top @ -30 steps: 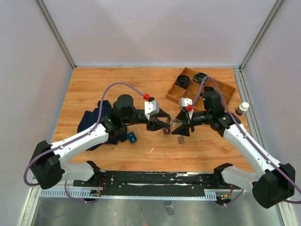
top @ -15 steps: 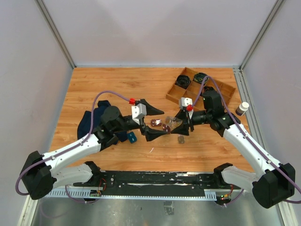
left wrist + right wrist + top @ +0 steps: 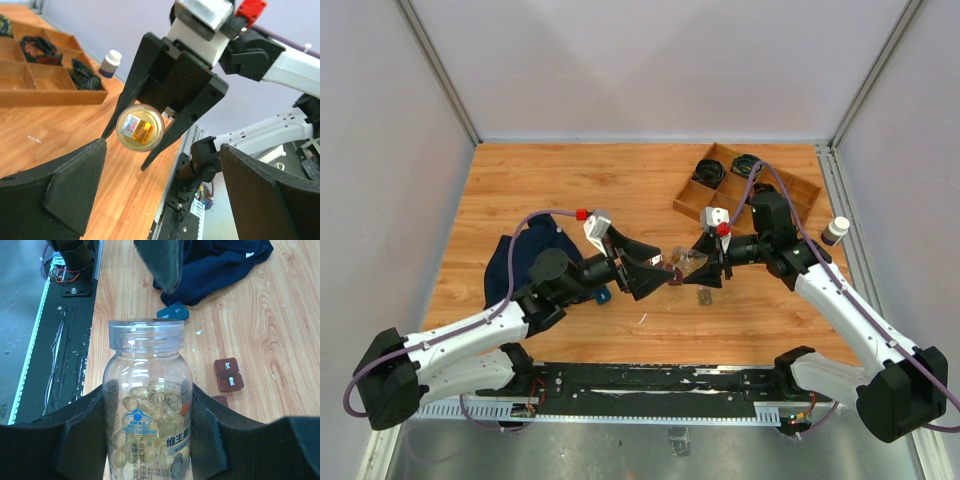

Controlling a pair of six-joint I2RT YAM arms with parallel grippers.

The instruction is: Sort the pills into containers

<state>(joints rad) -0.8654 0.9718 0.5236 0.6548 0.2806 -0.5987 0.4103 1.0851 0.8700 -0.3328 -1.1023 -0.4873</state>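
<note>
Pill bottle (image 3: 147, 425) clamped in right gripper (image 3: 704, 264); left gripper (image 3: 665, 268) gaping wide at its 9 o'clock, holding nothing.

Bottom edge crops pill bottle (image 3: 146, 405) base.

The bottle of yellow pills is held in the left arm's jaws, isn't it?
Not quite. The bottle of yellow pills is held in the jaws of the right gripper, not the left arm's. The right wrist view shows it clamped between them. The left gripper has its jaws wide open with nothing in them.
</note>
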